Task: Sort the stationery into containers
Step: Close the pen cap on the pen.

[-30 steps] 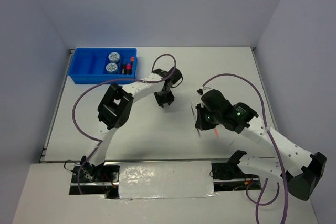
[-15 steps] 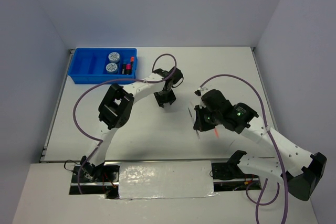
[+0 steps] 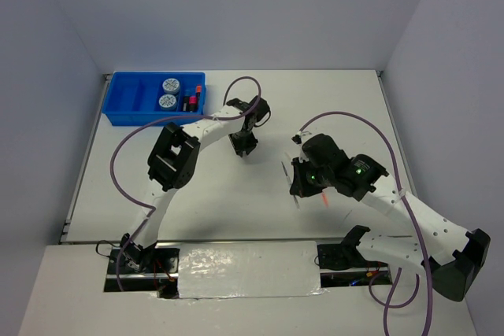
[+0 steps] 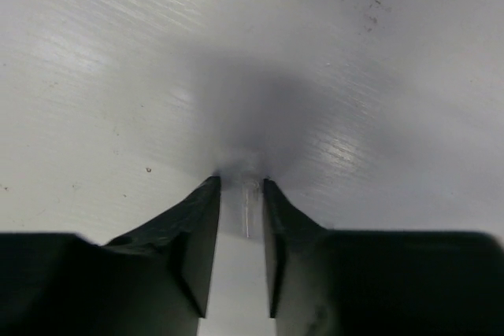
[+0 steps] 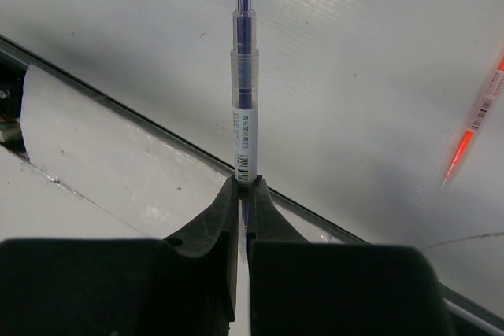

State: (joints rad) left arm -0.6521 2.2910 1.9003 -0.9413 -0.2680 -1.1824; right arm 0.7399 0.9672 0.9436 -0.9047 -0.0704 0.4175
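Note:
The blue tray [image 3: 126, 100] stands at the far left; it holds two round discs [image 3: 168, 93] and capped highlighters [image 3: 194, 98]. My left gripper [image 3: 242, 145] hovers low over the table right of the tray. In the left wrist view its jaws [image 4: 241, 182] stand narrow around a small clear pen [image 4: 249, 204] cap. My right gripper [image 3: 298, 182] is at mid table, shut on a clear pen with a blue tip [image 5: 243, 84] that sticks out ahead of the fingers [image 5: 245, 182]. An orange pen [image 3: 323, 197] lies on the table beside it, also in the right wrist view [image 5: 479, 116].
The table's near edge and a white strip [image 5: 118, 155] run under the right gripper. Grey walls close in the table on three sides. Purple cables [image 3: 236, 92] loop over both arms.
My left gripper has moved a little across the table. The right gripper has shifted slightly left with its pen.

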